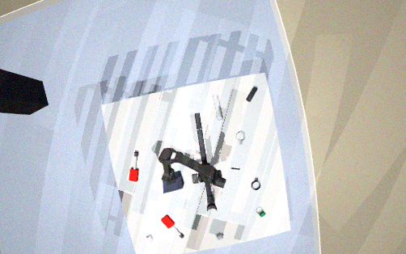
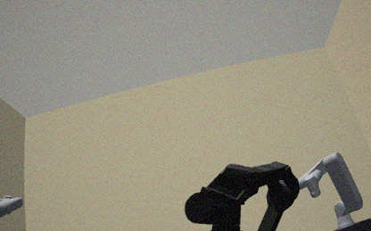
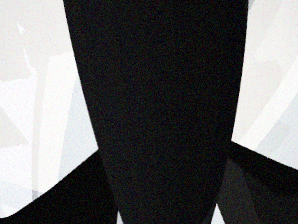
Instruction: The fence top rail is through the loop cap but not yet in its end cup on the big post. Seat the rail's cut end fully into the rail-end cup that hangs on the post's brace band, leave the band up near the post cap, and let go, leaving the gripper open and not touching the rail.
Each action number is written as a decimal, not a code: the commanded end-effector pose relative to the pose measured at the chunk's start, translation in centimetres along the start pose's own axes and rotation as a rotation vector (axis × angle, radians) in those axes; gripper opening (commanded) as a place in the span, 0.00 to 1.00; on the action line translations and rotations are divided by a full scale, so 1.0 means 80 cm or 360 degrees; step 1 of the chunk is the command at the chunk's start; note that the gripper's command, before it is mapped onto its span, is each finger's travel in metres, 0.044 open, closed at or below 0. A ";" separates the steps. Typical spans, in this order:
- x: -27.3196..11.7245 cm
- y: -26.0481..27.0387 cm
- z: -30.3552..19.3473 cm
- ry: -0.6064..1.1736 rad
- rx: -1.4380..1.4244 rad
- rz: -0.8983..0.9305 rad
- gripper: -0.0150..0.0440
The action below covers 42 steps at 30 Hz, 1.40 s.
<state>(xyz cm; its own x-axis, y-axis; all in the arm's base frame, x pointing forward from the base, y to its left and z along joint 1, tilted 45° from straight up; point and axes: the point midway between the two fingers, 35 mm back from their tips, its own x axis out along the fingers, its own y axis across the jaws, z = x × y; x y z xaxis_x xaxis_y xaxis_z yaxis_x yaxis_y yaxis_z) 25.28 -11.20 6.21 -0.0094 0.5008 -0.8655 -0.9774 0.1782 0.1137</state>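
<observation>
The dark fence top rail (image 1: pixel 201 143) (image 3: pixel 157 75) runs from the upper middle to the lower middle in the top view, and fills the middle of the wrist view. My gripper (image 1: pixel 207 175) (image 3: pixel 160 147) is shut on the rail, with a finger on each side of it in the wrist view. The rail's lower stretch shows past the gripper and meets a dark rounded piece (image 1: pixel 211 207), which may be the post top or the end cup. I cannot tell the cup, brace band and loop cap apart, nor how deep the cut end sits. The exterior view shows my arm and two pale grey arms.
Two red-headed items (image 1: pixel 133 175) (image 1: pixel 167 221) lie left and lower left. A black cylinder (image 1: pixel 251 94), a clear tube (image 1: pixel 217 107), a pale ring (image 1: pixel 240 135), a dark ring (image 1: pixel 255 184) and a green part (image 1: pixel 260 213) lie to the right. Shadows streak the white mat (image 1: pixel 279 202).
</observation>
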 end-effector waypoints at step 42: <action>-0.001 0.000 -0.006 -0.0015 -0.0003 0.0006 0.25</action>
<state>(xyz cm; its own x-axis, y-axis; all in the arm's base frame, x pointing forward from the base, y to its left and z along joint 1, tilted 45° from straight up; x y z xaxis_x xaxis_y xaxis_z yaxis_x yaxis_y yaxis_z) 25.31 -11.13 6.07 -0.0158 0.5151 -0.8570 -0.9780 0.1704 0.1204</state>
